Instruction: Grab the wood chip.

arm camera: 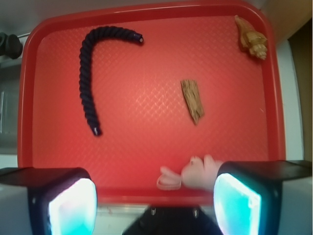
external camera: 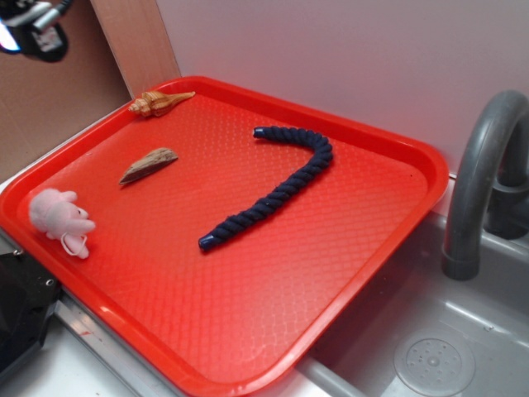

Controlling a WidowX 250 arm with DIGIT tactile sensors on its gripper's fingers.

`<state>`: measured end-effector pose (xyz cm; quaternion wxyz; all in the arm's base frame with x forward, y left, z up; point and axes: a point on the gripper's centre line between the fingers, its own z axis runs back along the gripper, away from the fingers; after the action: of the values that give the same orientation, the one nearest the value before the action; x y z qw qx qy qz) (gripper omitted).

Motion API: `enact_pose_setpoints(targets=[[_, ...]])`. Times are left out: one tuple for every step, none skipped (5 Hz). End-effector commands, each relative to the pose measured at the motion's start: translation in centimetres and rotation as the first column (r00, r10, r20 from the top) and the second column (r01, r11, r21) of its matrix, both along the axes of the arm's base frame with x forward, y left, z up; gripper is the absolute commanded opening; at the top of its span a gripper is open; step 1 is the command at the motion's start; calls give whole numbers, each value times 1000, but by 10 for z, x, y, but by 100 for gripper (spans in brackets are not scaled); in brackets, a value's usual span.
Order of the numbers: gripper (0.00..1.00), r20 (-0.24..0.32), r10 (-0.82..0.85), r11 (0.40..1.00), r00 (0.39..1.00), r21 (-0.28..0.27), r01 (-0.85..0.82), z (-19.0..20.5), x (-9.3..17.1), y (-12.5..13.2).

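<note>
The wood chip is a small flat brown-grey wedge lying on the red tray, toward its left side. In the wrist view the wood chip lies right of centre, pointed end toward the camera. My gripper is open and empty, high above the tray's near edge, with its two glowing pads wide apart. In the exterior view only a bit of the gripper shows at the top left corner, well above the chip.
An orange-tan spiral seashell lies at the tray's far left corner. A dark blue rope curves across the middle. A pink plush toy sits at the tray's near left edge. A grey faucet and sink are at the right.
</note>
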<state>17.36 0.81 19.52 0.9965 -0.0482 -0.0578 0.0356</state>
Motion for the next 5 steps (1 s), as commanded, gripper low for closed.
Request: enact_pose_setpoints(targets=[[100,-37,21,990,999,143,-16,-54,17,34],[100,-52,-2,980,999,198,12,-82,33,41],[100,-70,-17,983,997,179,30,-113,53,41],[100,-107,-73,982,992,165,90,-133,58,33],[100,-135,-131,979,982,140,150,-150,46,25]])
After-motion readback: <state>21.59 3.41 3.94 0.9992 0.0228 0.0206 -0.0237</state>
